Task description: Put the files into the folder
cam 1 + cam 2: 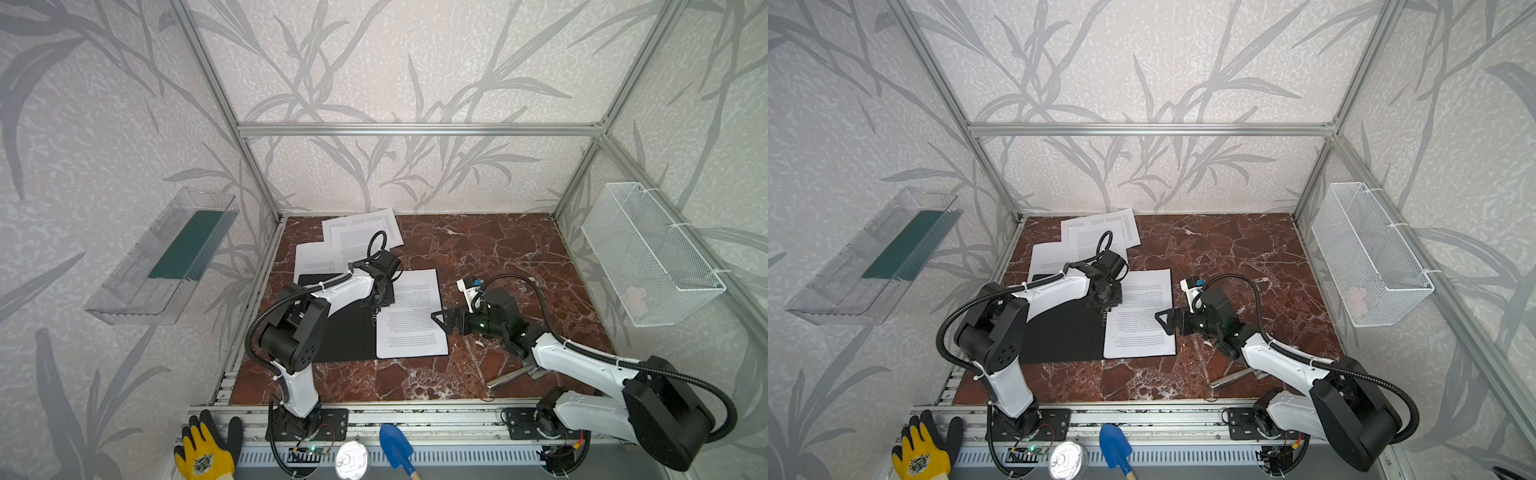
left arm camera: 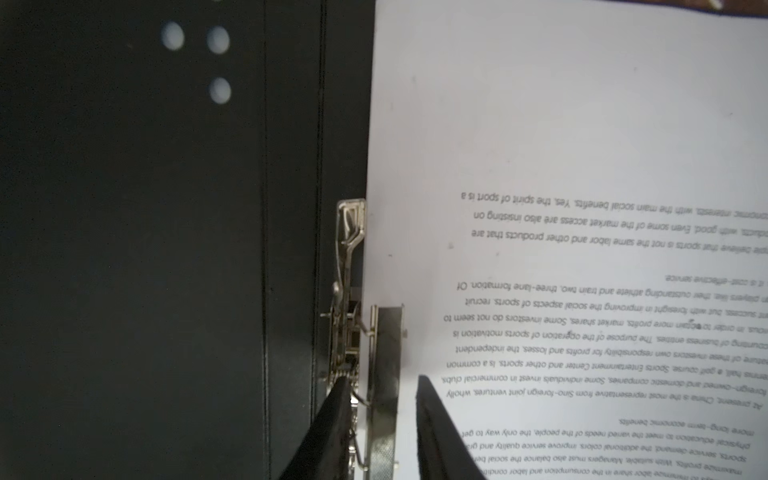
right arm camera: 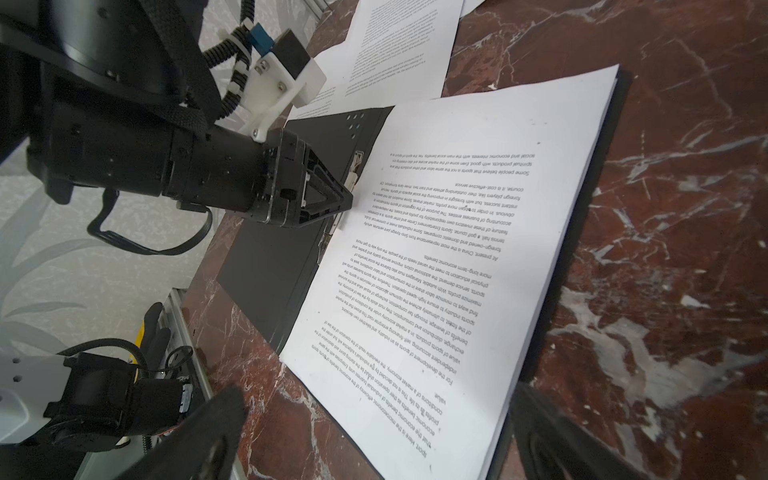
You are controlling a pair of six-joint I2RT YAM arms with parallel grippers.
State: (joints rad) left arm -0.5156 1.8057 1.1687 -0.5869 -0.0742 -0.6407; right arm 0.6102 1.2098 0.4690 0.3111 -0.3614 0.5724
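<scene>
My left jaws slightly parted, unclamped, astride clip (image 2: 386,353) to pin files (image 1: 411,320) in folder (image 1: 345,336) | right jaws wide, empty

Matt white paper files (image 3: 457,249); folder (image 3: 266,266) inside matt black; clip (image 2: 386,374) shiny metal; tabletop (image 1: 498,249) glossy marble-look.

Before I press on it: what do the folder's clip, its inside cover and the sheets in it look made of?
The clip looks like metal: bright silvery finish with glints, probably steel. The folder inside is smooth matte black, plastic or coated card; I cannot tell which. The sheets are thin white matte paper, printed black.
</scene>
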